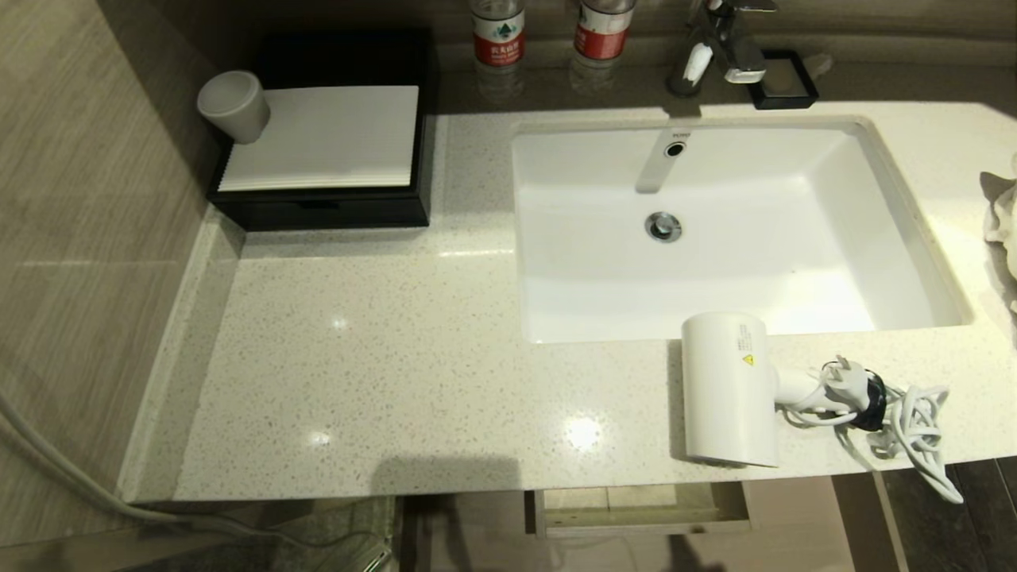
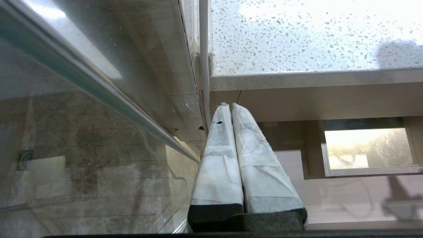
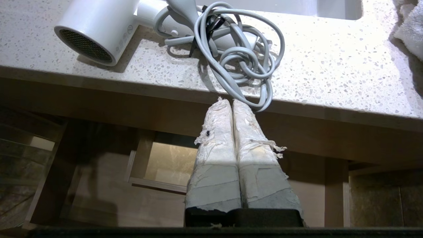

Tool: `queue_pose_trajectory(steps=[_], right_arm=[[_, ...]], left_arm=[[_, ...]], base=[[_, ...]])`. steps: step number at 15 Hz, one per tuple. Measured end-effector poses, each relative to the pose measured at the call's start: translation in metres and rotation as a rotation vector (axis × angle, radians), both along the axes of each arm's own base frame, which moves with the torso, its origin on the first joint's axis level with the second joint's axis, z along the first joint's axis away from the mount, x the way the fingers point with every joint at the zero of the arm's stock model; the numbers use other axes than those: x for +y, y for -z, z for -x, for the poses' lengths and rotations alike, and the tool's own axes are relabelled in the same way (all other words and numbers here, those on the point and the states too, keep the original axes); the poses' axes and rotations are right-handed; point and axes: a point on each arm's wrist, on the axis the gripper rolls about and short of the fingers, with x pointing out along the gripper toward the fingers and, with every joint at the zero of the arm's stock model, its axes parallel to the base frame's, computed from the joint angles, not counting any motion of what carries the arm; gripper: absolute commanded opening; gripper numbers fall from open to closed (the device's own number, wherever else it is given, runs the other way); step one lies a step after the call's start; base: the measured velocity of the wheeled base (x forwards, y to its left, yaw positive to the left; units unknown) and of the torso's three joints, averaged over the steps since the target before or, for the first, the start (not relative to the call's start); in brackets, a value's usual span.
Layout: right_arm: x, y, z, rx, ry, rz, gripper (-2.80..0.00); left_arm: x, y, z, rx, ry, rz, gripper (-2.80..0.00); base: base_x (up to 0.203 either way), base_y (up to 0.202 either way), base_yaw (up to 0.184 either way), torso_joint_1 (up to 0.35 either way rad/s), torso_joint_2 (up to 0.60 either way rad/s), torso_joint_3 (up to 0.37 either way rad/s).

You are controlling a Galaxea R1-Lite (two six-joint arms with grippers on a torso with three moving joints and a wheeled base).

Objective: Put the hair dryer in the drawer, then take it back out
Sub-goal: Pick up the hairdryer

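The white hair dryer (image 1: 727,389) lies on its side on the speckled countertop (image 1: 381,373) by the front edge, just in front of the sink. Its coiled white cord (image 1: 906,421) spills over the edge to the right. Below the edge the light-wood drawer (image 1: 794,512) juts out, showing its boxed cut-out (image 1: 642,524). Neither gripper is in the head view. My right gripper (image 3: 231,100) hangs shut and empty below the counter edge, under the cord (image 3: 238,49), and the hair dryer (image 3: 96,23) is off to one side. My left gripper (image 2: 230,105) is shut and empty beneath the counter's left end.
The white sink (image 1: 890,230) with its faucet (image 1: 719,44) fills the back right. A black box with a white top (image 1: 318,159), a grey cup (image 1: 234,105) and two bottles (image 1: 498,32) stand at the back. A white towel (image 1: 1003,214) lies far right. A glass panel (image 2: 82,132) borders the left.
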Motion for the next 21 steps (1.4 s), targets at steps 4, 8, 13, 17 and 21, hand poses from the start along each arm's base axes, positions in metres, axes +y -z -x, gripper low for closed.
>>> queue_pose_trajectory(steps=[4, 8, 13, 17, 21], right_arm=[[0.0, 0.0, 0.0, 0.0, 0.0, -0.001, -2.8], [0.0, 0.0, 0.0, 0.0, -0.001, -0.001, -2.8], [0.0, 0.0001, 0.0, 0.001, 0.0, -0.001, -2.8], [0.0, 0.0002, 0.0, 0.002, 0.0, -0.002, -2.8], [0.0, 0.0002, 0.0, 0.002, 0.0, -0.002, -2.8]], left_arm=[[0.0, 0.0, 0.0, 0.0, 0.001, 0.0, -2.8], [0.0, 0.0, 0.0, 0.0, 0.0, 0.0, -2.8], [0.0, 0.0, 0.0, 0.0, 0.0, 0.0, -2.8], [0.0, 0.0, 0.0, 0.0, 0.0, 0.0, -2.8], [0.0, 0.0, 0.0, 0.0, 0.0, 0.0, -2.8]], base=[[0.0, 0.0, 0.0, -0.068, 0.13, 0.075], [0.0, 0.0, 0.0, -0.042, 0.09, 0.049], [0.0, 0.0, 0.0, -0.018, 0.03, 0.014], [0.0, 0.0, 0.0, 0.0, 0.0, 0.0], [0.0, 0.0, 0.0, 0.0, 0.0, 0.0]])
